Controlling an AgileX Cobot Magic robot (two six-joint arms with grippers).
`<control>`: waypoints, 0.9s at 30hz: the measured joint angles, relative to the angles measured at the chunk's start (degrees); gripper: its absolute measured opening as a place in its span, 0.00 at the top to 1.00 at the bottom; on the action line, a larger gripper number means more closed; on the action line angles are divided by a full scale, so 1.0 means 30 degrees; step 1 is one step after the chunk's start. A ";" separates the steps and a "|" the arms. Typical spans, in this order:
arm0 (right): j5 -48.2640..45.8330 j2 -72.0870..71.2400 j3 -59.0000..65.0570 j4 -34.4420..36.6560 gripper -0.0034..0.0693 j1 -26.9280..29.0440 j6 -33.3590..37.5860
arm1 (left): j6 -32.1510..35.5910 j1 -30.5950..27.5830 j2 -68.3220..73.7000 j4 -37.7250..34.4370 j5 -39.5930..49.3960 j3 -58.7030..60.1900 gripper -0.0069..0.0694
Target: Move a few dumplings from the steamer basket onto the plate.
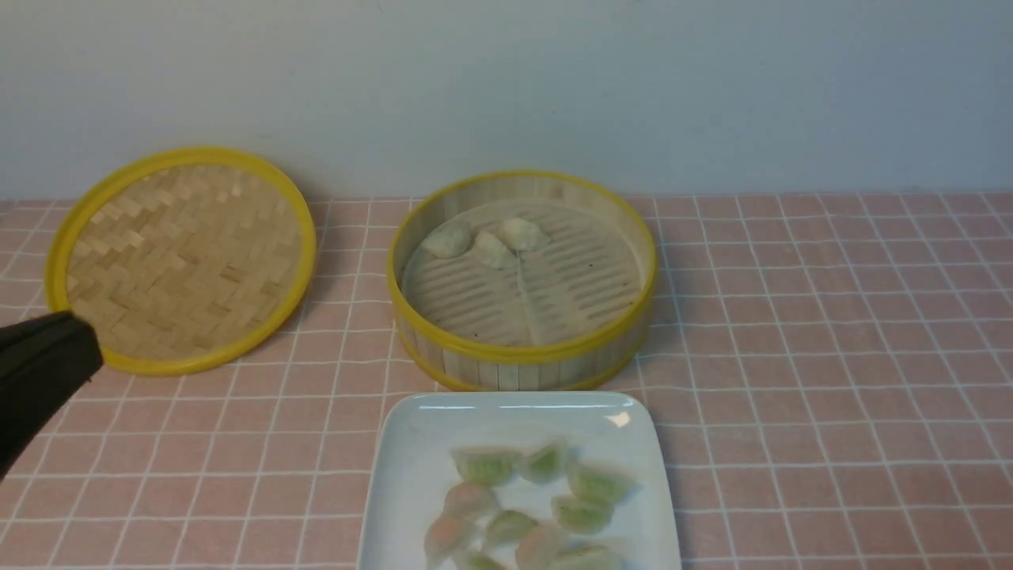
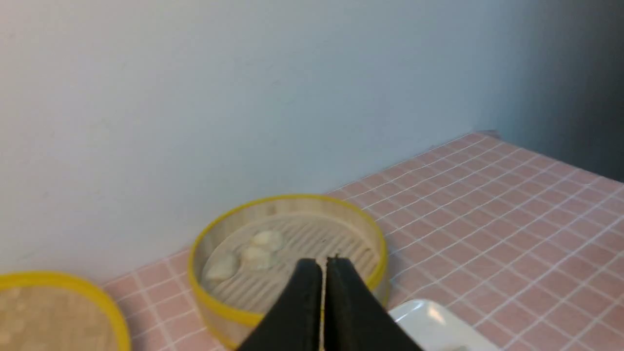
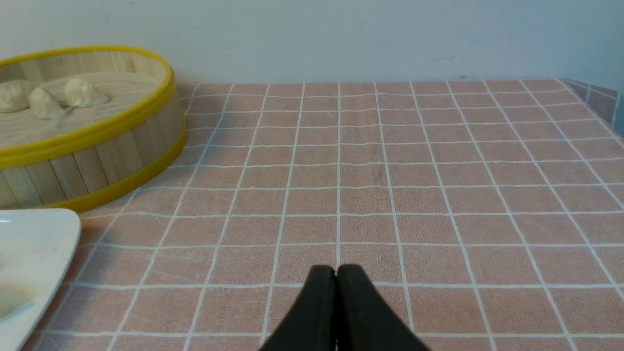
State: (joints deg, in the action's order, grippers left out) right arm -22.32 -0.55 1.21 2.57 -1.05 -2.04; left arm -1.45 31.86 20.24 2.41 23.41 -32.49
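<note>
The steamer basket (image 1: 522,360) stands mid-table with three whitish dumplings (image 1: 491,247) at its far side; it also shows in the left wrist view (image 2: 214,304) and the right wrist view (image 3: 87,161). The white plate (image 1: 411,467) lies in front of it and holds several green and pinkish dumplings (image 1: 582,513). My left gripper (image 2: 323,265) is shut and empty, up and to the left of the basket; its black tip (image 1: 71,340) shows at the front view's left edge. My right gripper (image 3: 336,273) is shut and empty over bare cloth to the right of the plate; it is outside the front view.
The shallow woven yellow-rimmed lid (image 1: 186,261) leans against the wall at the back left. A pink checked cloth (image 1: 831,380) covers the table. The wall runs close behind the basket. The table's right edge (image 3: 592,92) shows in the right wrist view.
</note>
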 joint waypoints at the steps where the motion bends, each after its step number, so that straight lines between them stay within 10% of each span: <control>1: 0.0000 0.0000 0.0000 0.0000 0.97 0.0000 0.0000 | 0.0020 -0.1084 -0.0852 -0.0255 -0.0018 0.0962 0.92; 11: 0.0000 0.0000 0.0000 0.0000 0.97 0.0000 0.0000 | 0.0482 -0.9732 -0.6818 -0.1140 -0.1550 1.0144 0.92; 27: 0.0000 0.0000 0.0000 0.0000 0.97 0.0000 0.0000 | 0.0482 -1.0377 -0.6941 -0.1158 -0.0590 1.1390 0.92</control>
State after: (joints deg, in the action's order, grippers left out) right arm -22.32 -0.55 1.21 2.57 -1.05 -2.04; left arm 0.00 0.73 -0.58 -1.06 21.64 1.68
